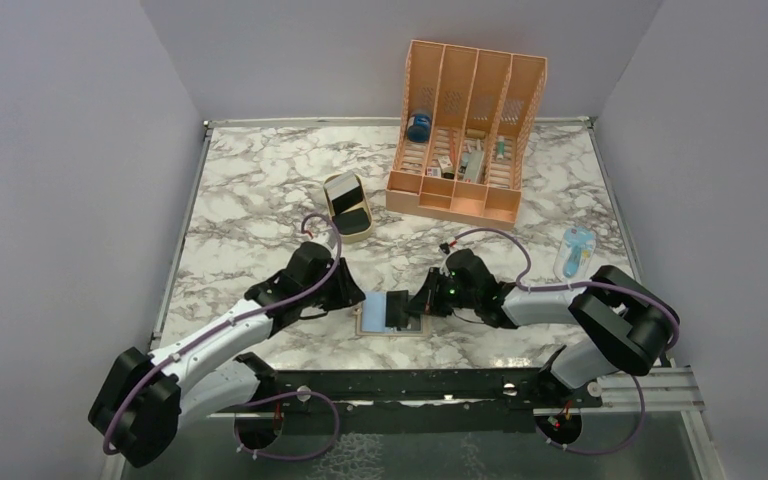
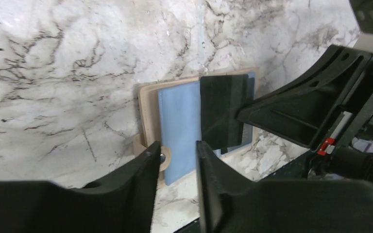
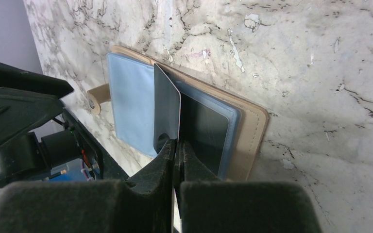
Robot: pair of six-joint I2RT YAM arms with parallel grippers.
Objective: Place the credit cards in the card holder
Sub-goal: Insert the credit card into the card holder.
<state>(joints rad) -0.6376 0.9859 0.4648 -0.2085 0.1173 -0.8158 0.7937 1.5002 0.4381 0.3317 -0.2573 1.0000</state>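
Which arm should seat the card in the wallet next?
Right: the right tool is shut on the thin grey plastic card, upright over the open tan wallet. The left tool is open, empty, beside its snap tab.

Even bright light; soft shadows; left tool blurred.

credit card (image 3: pixel 167 104): no print legible;
card holder (image 3: pixel 128 104): no brand readable;
orange organizer (image 1: pixel 457 204): contents' labels too small
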